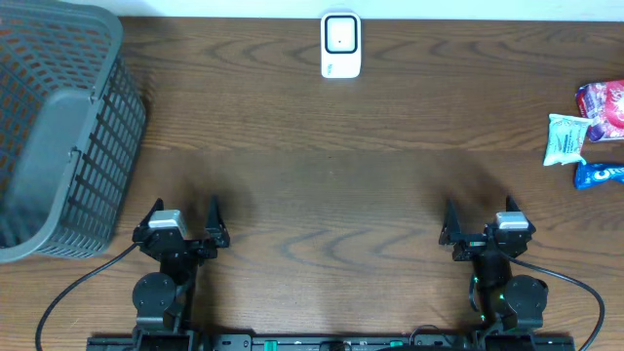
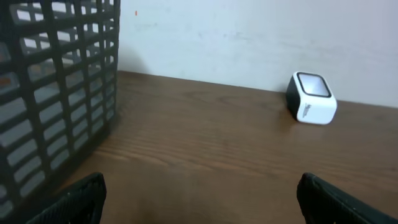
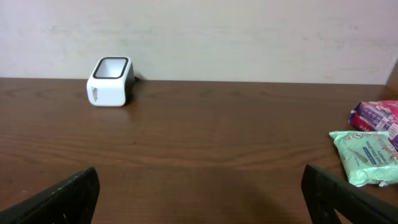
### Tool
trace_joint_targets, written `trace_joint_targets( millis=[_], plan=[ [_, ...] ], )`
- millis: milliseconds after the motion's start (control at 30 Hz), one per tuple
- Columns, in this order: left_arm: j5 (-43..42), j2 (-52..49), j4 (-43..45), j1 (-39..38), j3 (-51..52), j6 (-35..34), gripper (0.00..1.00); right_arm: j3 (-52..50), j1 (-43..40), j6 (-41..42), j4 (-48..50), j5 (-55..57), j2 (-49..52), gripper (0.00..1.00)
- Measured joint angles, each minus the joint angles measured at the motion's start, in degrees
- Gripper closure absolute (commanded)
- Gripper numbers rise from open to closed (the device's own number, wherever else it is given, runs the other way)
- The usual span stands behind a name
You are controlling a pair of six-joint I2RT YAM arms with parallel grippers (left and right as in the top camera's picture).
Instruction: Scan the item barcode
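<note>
The white scanner (image 1: 340, 44) with a dark window stands at the back middle of the wooden table; it also shows in the left wrist view as the scanner (image 2: 311, 98) and in the right wrist view as the scanner (image 3: 111, 82). Three packets lie at the right edge: a pink one (image 1: 604, 105), a pale green one (image 1: 565, 139) and a blue one (image 1: 598, 175). My left gripper (image 1: 185, 216) (image 2: 202, 199) is open near the front left, holding nothing. My right gripper (image 1: 480, 222) (image 3: 200, 196) is open near the front right, well short of the green packet (image 3: 367, 155) and pink packet (image 3: 376, 115).
A large grey slatted basket (image 1: 97, 146) fills the back left corner and rises close to the left of my left gripper as the basket (image 2: 50, 93). A pale wall runs behind the table's far edge.
</note>
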State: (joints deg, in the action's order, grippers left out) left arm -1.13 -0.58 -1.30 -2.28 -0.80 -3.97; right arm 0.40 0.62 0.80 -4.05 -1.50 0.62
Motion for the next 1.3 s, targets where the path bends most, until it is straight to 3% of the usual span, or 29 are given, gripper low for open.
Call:
trace_joint_targets(
  millis=[367, 1300],
  plan=[
    [-0.2, 0.0, 0.0, 4.0, 0.0, 3.2, 0.02, 0.0, 0.0, 0.0, 0.0, 0.0, 0.0, 0.01],
    [-0.2, 0.0, 0.0, 4.0, 0.0, 4.0, 0.02, 0.0, 0.0, 0.0, 0.0, 0.0, 0.0, 0.01]
  ],
)
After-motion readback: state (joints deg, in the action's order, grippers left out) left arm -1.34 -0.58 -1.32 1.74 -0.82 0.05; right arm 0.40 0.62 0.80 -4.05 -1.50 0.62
